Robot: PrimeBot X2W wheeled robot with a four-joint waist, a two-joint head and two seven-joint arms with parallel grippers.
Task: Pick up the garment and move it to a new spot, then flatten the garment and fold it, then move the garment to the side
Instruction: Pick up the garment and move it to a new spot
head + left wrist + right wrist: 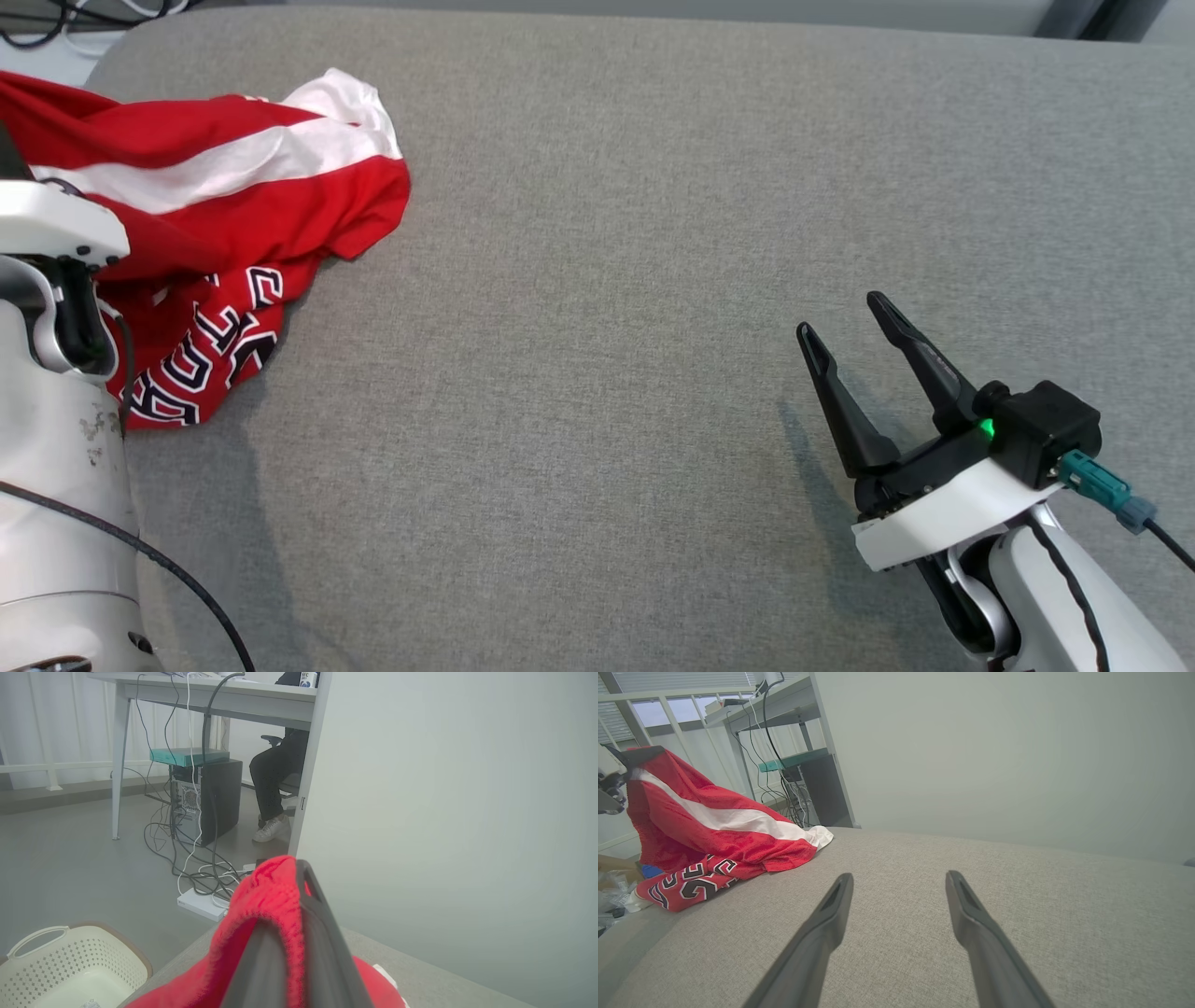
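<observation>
In the head view, the red garment (233, 215), with a white stripe and dark-and-white lettering, lies bunched at the far left of the grey tabletop (597, 392). Its upper folds are drawn up toward the pale left arm at the left edge, where the fingers are out of frame. At the lower right the right end effector (843, 319) is released, its two dark fingers spread with nothing between them, over bare tabletop and well apart from the garment. In the left wrist view, the left end effector (292, 933) is clenched on a fold of red mesh cloth that wraps over one finger and is pinched against the other. Beyond it stand a cream perforated basket (70, 961) on the floor, a computer tower (215, 798) with trailing cables (187, 858) under a desk, and a seated person's leg and white shoe (271, 828). In the right wrist view, the right end effector's spread fingers frame empty grey fabric. The garment sits at the left, one corner lifted into a peak by a dark fingertip at the upper left, the lettered part resting on the tabletop near its edge.
</observation>
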